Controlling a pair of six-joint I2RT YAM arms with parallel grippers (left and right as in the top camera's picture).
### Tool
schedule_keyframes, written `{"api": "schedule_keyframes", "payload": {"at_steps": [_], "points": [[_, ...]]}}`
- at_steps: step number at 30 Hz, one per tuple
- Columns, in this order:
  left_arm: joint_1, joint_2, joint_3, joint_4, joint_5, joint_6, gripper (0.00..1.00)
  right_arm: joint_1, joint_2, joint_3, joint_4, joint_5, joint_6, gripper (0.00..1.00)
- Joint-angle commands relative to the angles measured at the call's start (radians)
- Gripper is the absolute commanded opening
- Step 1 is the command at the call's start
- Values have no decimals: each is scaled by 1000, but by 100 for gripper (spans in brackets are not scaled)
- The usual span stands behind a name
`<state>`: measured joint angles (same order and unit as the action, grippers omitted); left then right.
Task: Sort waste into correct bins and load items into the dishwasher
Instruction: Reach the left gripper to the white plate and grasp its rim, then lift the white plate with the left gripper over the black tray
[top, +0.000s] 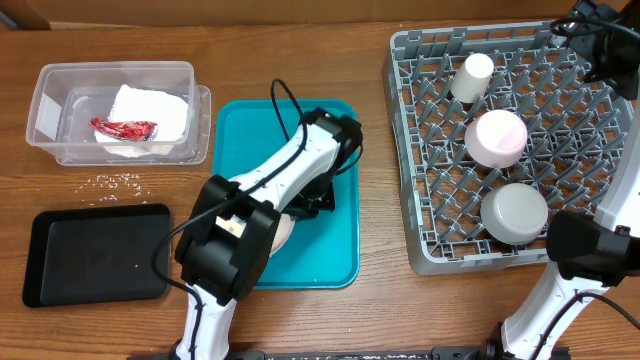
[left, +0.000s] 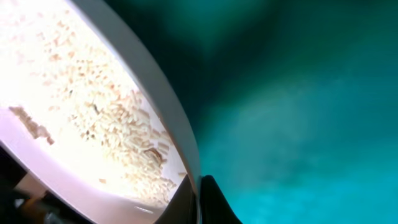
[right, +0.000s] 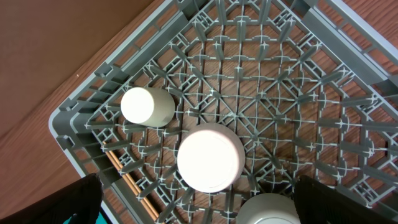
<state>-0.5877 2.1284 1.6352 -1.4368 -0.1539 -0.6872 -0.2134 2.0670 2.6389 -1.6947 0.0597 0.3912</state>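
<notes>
My left gripper (top: 316, 204) is low over the teal tray (top: 338, 255). In the left wrist view it (left: 200, 200) is shut on the rim of the wide pale pink plate (left: 37, 168), which carries rice-like scraps (left: 124, 134). A sliver of the plate (top: 284, 232) shows under the arm. The clear tub (top: 52, 112) holds the white napkin (top: 150, 110) and the red wrapper (top: 124, 128). The grey rack (top: 405, 150) holds the cream cup (top: 473, 77), pink bowl (top: 496, 137) and grey-green bowl (top: 514, 213), all upside down. My right gripper (right: 199, 183) is open and empty above the rack.
The shallow black tray (top: 95, 252) lies at the front left with nothing in it. Loose rice scraps (top: 118, 181) lie on the table between it and the tub. The right arm (top: 600, 45) hangs over the rack's far right corner.
</notes>
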Motion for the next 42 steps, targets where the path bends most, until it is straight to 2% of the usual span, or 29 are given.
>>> {"api": "schedule_keyframes", "payload": {"at_steps": [1, 10, 21, 27, 33, 42], "points": [[8, 3, 95, -59, -68, -61, 4, 3, -29, 18, 2, 10, -5, 100], [134, 1, 228, -228, -119, -99, 4, 3, -29, 18, 2, 10, -5, 100], [459, -86, 247, -250, -103, -29, 4, 3, -29, 18, 2, 10, -5, 100], [655, -188, 247, -171, 69, 123, 4, 3, -29, 18, 2, 10, -5, 100], [838, -209, 245, -129, 210, 201, 4, 3, -29, 18, 2, 10, -5, 100], [1004, -206, 245, -99, 354, 293, 4, 3, -29, 18, 2, 10, -5, 100]]}}
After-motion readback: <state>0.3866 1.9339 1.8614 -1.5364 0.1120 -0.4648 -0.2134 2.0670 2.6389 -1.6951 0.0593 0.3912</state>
